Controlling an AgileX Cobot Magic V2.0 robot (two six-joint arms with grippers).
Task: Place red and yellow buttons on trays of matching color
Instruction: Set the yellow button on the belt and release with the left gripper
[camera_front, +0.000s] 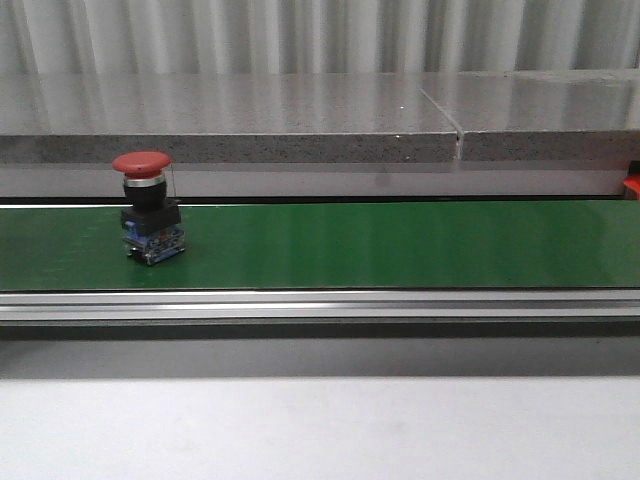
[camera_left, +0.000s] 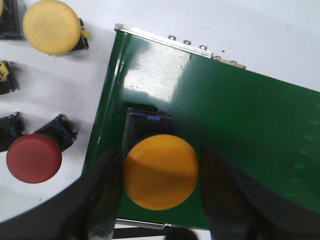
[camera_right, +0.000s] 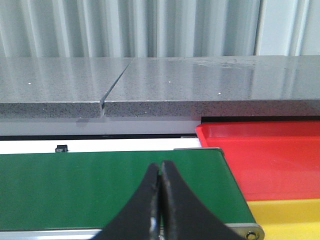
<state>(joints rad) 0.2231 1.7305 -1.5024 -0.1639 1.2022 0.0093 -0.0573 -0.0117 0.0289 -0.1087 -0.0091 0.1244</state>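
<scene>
A yellow button (camera_left: 161, 171) stands on the end of the green belt (camera_left: 250, 125). My left gripper (camera_left: 160, 152) is closed on its cap; one finger touches each side. A red button (camera_front: 148, 208) stands upright on the belt (camera_front: 400, 245) at the left of the front view. Neither gripper shows in that view. My right gripper (camera_right: 160, 167) is shut and empty over the belt's other end (camera_right: 75, 180). Beside that end lie the red tray (camera_right: 270, 160) and the yellow tray (camera_right: 290, 217).
On the white table beside the belt's end stand a spare yellow button (camera_left: 51, 26), a spare red button (camera_left: 34, 157) and parts of others (camera_left: 5, 77). A grey stone ledge (camera_front: 300, 130) runs behind the belt. A metal rail (camera_front: 320, 303) borders its front.
</scene>
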